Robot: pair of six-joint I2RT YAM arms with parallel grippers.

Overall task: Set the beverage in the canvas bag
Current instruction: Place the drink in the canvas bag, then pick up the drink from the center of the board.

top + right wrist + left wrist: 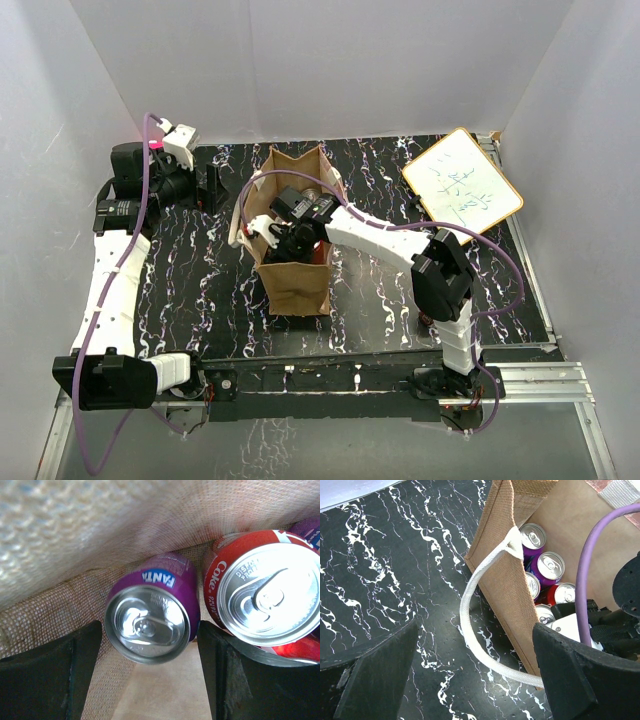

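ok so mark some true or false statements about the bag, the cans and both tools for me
1. The right tool is down inside the canvas bag, with a purple Fanta can between its fingers. True.
2. The left tool is holding a can. False: it is open and empty, above the table beside the bag.
3. A red Coke can sits right next to the Fanta can. True.
4. The bag lies flat on its side. False: it stands upright with its mouth open at the top.
5. The whiteboard is on the robot's left. False: it is at the far right of the table.
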